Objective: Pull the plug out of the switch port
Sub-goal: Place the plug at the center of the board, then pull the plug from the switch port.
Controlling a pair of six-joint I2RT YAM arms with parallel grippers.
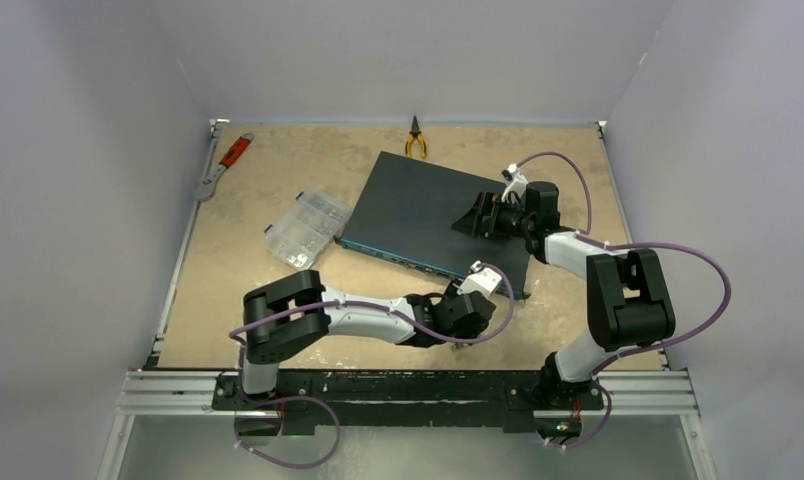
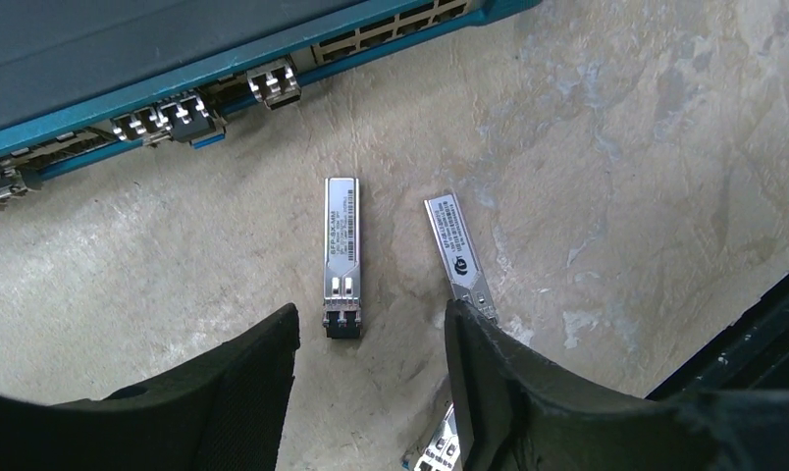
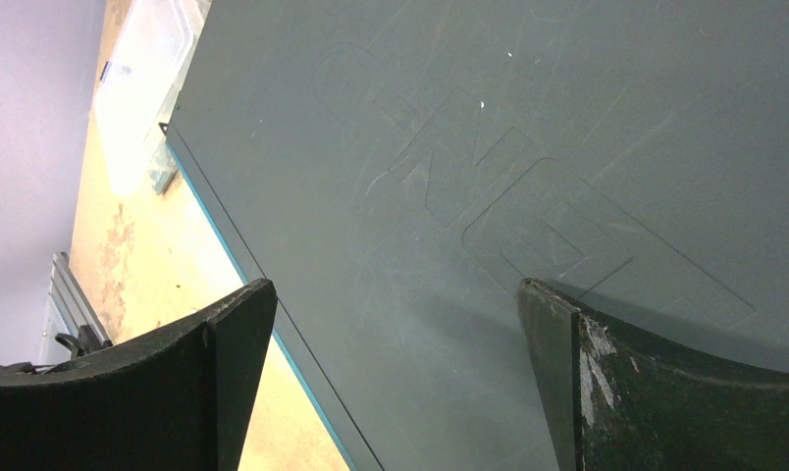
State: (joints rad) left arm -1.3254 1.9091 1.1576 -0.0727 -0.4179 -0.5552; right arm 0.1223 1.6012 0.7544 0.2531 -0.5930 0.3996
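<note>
L end effector spread, pinching nothing; plug lies loose on worktop btwn the jaws, clear of switch ports, so looks already pulled. R end effector spread wide over switch top, prob. to steady it.

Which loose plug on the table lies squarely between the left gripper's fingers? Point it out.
The left-hand plug, lying lengthwise in the gap of the left gripper, untouched. The second plug lies slanted beside one finger; a third plug is mostly hidden.
</note>
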